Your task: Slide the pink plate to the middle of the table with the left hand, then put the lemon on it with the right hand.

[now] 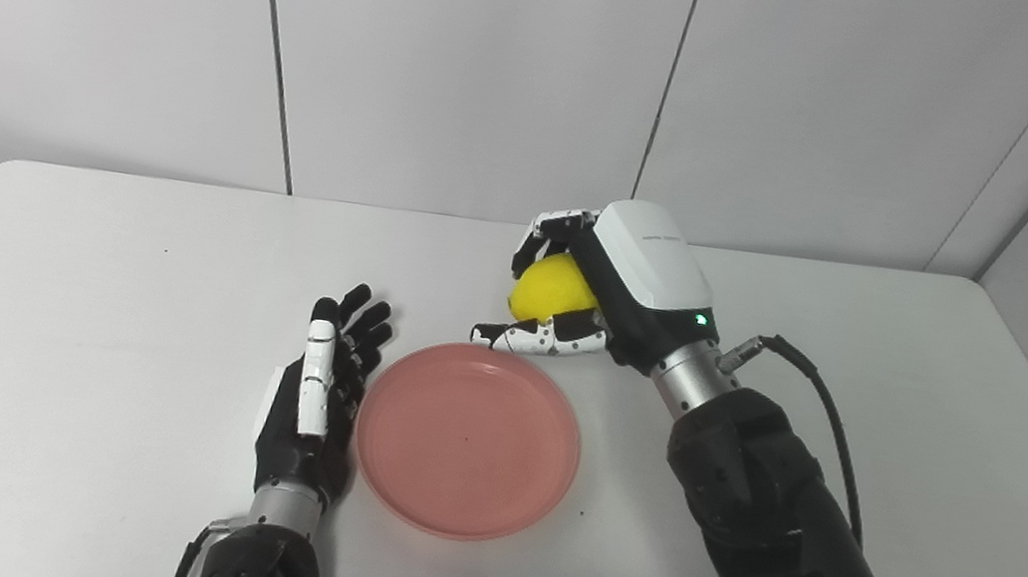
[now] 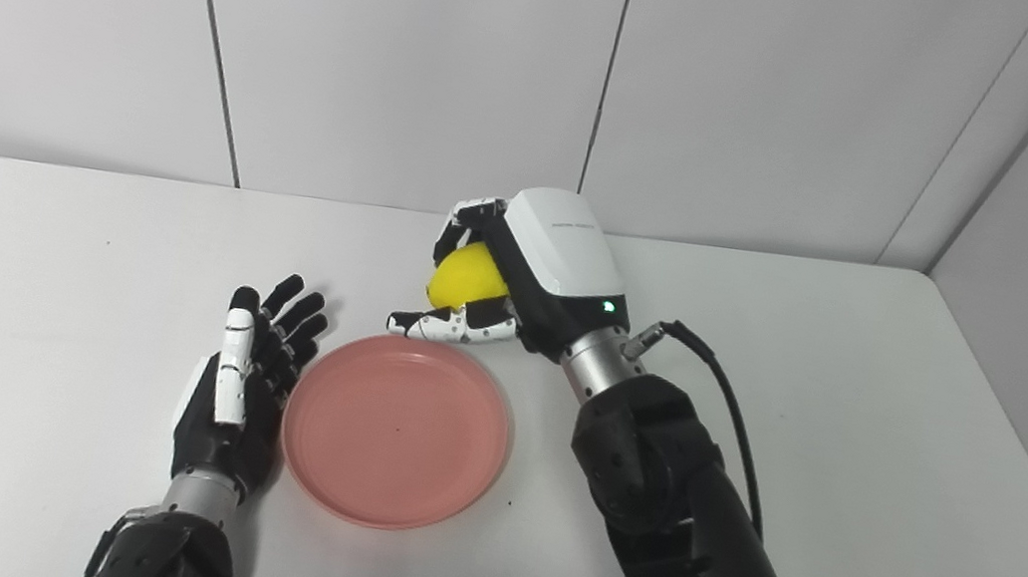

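Observation:
The pink plate (image 1: 468, 438) lies flat near the middle of the white table (image 1: 74, 267), with nothing on it. My left hand (image 1: 320, 397) rests open beside the plate's left rim, fingers stretched out and pointing away from me. The yellow lemon (image 1: 549, 290) is held in my right hand (image 1: 595, 285), which is shut on it, just beyond the plate's far rim. The thumb runs under the lemon and the fingers curl over its top. Whether the lemon hangs above the table or touches it is unclear.
Grey wall panels (image 1: 466, 60) stand behind the table's far edge. My right forearm (image 1: 772, 526) crosses the table's right front part, with a black cable (image 1: 821, 392) looping from its wrist.

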`<action>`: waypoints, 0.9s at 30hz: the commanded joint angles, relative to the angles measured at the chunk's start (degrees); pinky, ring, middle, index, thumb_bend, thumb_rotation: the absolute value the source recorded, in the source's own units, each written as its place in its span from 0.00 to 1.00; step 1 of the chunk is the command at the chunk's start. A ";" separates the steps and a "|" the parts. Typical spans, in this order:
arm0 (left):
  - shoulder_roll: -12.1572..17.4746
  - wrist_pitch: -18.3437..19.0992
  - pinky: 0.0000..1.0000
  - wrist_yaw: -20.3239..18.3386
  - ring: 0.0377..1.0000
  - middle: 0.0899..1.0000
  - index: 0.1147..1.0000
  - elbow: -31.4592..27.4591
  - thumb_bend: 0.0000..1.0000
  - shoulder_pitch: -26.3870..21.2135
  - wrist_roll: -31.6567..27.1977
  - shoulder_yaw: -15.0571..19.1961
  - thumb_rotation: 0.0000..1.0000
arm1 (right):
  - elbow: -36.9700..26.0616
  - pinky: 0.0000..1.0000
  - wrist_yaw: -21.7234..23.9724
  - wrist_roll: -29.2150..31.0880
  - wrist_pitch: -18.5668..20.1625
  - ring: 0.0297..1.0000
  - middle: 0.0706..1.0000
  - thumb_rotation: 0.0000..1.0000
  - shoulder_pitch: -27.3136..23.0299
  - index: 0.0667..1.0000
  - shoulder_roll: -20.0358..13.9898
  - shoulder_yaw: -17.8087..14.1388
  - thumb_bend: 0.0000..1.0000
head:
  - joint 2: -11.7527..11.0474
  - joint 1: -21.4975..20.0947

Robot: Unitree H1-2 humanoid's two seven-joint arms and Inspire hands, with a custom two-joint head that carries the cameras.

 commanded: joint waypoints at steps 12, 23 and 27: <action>-4.31 0.79 0.97 1.46 0.90 0.86 0.84 -0.11 0.63 0.83 -0.14 -0.59 1.00 | 3.68 0.16 -1.61 -1.51 -3.96 0.20 0.25 0.41 0.29 0.35 1.10 2.55 0.60 | 0.02 0.26; -4.13 0.94 0.97 1.38 0.91 0.88 0.86 -0.13 0.63 0.87 -0.11 -0.75 0.99 | 6.11 0.19 -1.29 -1.98 -6.07 0.23 0.28 0.40 1.92 0.40 0.91 5.45 0.59 | 0.10 0.28; -4.01 0.43 0.96 1.43 0.89 0.86 0.85 0.30 0.64 0.82 0.32 -0.84 1.00 | 6.74 0.18 -1.52 -2.51 -6.51 0.23 0.28 0.37 2.32 0.40 1.05 6.30 0.60 | 0.16 0.21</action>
